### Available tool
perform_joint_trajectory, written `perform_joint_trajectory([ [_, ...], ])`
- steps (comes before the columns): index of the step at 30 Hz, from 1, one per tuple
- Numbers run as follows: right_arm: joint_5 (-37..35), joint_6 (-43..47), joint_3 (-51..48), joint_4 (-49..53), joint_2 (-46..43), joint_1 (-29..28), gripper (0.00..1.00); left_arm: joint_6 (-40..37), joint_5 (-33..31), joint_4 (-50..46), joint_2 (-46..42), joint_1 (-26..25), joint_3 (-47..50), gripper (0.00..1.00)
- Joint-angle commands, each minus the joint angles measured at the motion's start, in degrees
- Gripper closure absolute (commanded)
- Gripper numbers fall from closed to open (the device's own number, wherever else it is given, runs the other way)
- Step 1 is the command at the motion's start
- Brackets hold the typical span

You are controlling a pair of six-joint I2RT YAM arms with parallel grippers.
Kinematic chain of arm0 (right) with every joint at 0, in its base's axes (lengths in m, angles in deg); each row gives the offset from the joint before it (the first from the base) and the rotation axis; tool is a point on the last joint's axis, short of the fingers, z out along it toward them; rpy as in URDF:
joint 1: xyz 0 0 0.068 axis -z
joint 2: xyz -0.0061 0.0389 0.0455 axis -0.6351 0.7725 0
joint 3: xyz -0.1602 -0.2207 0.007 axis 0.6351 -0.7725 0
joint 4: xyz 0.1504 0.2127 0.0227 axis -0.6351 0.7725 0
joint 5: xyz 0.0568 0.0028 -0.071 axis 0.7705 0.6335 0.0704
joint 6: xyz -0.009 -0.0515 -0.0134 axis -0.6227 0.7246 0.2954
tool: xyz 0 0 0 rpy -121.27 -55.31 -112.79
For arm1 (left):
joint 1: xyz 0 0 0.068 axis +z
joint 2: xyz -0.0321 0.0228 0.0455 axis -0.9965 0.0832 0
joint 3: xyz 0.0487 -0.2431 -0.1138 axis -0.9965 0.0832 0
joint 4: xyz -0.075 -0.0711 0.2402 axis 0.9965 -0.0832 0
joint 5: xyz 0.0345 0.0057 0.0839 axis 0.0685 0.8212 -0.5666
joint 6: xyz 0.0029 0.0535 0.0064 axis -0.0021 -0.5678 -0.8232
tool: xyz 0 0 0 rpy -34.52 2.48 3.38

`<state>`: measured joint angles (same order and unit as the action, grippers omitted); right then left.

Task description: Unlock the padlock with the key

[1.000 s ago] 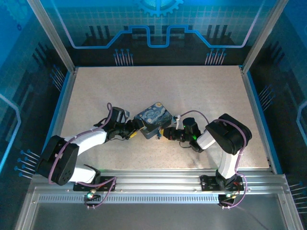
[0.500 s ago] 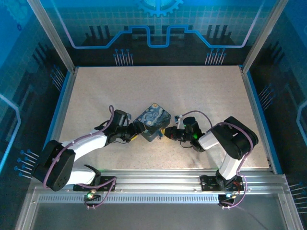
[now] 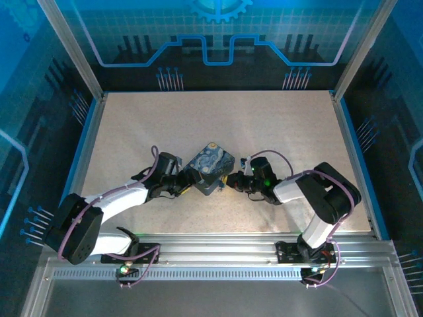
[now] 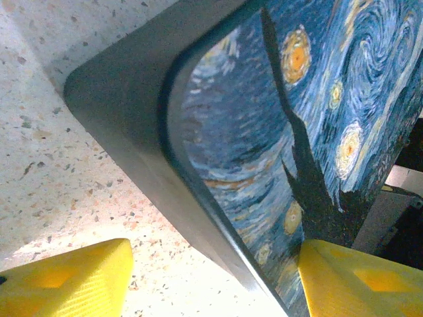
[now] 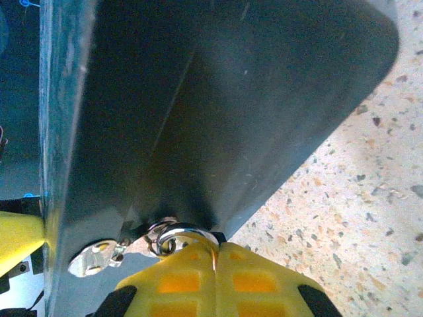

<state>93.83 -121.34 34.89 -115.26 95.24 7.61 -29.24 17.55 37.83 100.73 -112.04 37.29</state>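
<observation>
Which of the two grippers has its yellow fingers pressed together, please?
The right gripper: its fingers meet beside a small metal ring, whereas the left gripper has its fingers spread apart, astride the painted tin.

Tin (image 4: 251,145): sheet metal; lid printed in a painterly night-sky pattern, low sheen; side walls dark, smooth, satin.
Ring (image 5: 173,236) and tab (image 5: 92,259) on tin: bright polished metal.
Desk (image 4: 53,165): speckled stone-look surface, matt.
Right end effector fingers (image 5: 178,281): yellow plastic, ribbed with recesses.
</observation>
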Motion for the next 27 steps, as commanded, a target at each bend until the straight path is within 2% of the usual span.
perform_joint_trajectory([
  [1, -1.5, -1.2, 2.0, 5.3, -1.5, 0.9, 0.96, 0.3, -1.2, -7.1, 1.0, -1.5, 3.3, 0.32],
  [27, -3.0, -7.2, 6.0, 11.7, -3.4, 1.7, 0.97, 2.0, -1.4, -3.1, 1.5, -3.2, 6.2, 0.32],
])
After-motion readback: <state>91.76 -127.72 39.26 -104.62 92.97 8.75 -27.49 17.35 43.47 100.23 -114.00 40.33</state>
